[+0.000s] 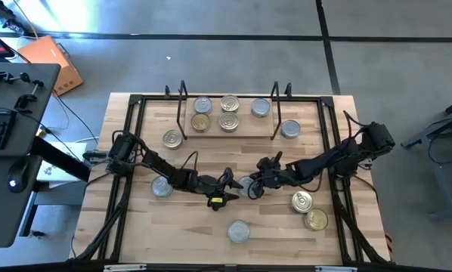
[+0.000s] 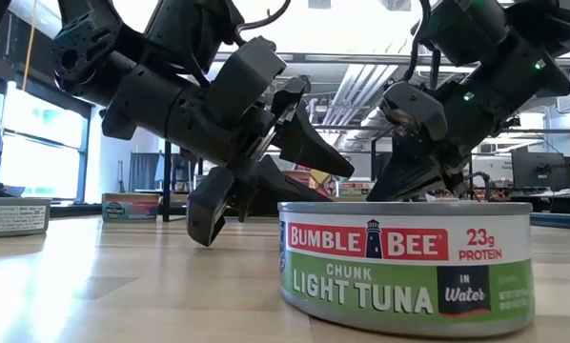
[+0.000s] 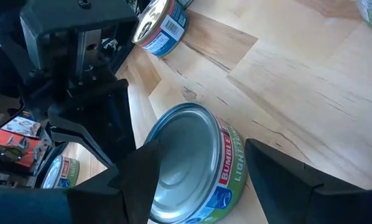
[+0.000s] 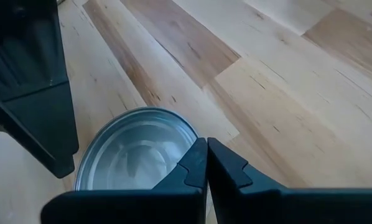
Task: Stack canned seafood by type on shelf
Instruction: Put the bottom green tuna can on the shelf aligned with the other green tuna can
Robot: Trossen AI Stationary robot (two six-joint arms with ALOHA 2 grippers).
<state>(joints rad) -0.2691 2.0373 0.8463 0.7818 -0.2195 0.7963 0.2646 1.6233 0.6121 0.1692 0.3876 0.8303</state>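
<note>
At frame centre, the left claw (image 3: 201, 171) straddles a tuna tin (image 3: 192, 165), not yet clamped. The right claw (image 4: 206, 163) is clenched empty beside it. The tin looks stiff, dense and slick; grip its sidewall.

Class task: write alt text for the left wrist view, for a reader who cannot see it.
The left gripper straddles a silver-topped Bumble Bee light tuna tin on the light wooden tabletop, one dark finger on either side of it. The right gripper sits close beside the tin, and a second tin lies farther off.
</note>
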